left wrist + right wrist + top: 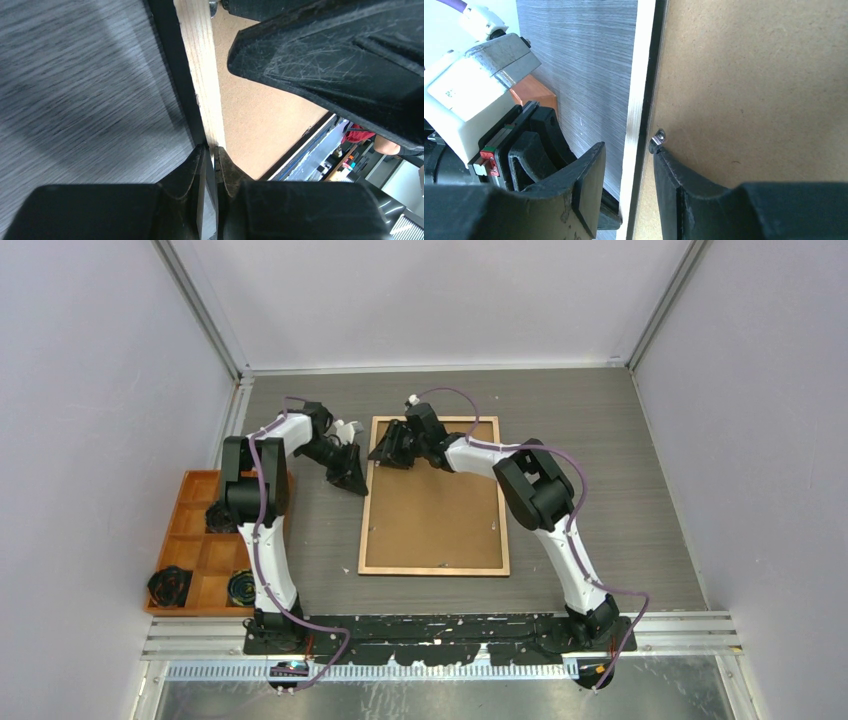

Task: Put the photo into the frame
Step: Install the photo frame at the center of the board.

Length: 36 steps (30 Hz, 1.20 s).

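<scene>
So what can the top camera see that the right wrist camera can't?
Only the top camera: the whole frame and the black round items in the orange tray. Both: a small metal clip at the backing board's edge, beside the right gripper's finger; the frame's wooden rail, brown backing board and grey table.

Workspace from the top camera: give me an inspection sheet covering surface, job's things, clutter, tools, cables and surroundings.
Surface: grey wood-grain table.
Job's things: frame lies back up with a brown backing board inside it; photo not seen.
Clutter: orange compartment tray at the left, with two black objects in its near compartments.
Tools: left tool shut at the frame's left rail; right tool open astride that rail, beside a metal clip.
Cables: purple cables along both arms.
Surroundings: white walls, aluminium profiles.
</scene>
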Tool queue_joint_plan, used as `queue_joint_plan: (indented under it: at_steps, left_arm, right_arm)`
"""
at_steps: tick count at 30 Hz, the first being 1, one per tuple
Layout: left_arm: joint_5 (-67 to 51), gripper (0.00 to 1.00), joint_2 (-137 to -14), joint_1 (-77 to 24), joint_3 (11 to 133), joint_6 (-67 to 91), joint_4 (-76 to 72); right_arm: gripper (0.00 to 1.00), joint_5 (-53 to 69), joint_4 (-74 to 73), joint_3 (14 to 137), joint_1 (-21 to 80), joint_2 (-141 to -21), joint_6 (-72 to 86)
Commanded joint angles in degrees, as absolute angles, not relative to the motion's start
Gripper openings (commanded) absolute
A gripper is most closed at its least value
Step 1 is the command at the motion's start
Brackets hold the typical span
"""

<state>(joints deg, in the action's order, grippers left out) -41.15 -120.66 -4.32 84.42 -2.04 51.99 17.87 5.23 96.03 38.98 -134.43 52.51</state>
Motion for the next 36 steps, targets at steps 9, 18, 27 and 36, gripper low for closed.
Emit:
queue_joint_plan:
  at_steps: [9, 18, 27, 36]
  left_arm:
    - [-40.8, 0.11, -120.8, -5.5, 83.7, -3.5, 47.5]
    - [-40.8, 0.1, -120.9, -5.7, 83.6, -3.5, 47.3]
    - [-40.7, 0.1, -120.9, -5.7, 83.9, -3.6, 47.5]
    - [-39.3, 0.14, -118.5, -4.6, 86.1, -8.9, 53.7]
  right_arm:
    - [0.44, 17.3, 5.3, 99.1, 39.3, -137.0, 53.5]
    - [0.43, 18.1, 6.6, 99.7, 39.4, -137.7, 55.4]
    - [0.43, 18.1, 7.1, 98.8, 39.4, -136.0, 55.7]
    - [0.72, 19.9, 13.5, 86.8, 35.3, -121.9, 59.0]
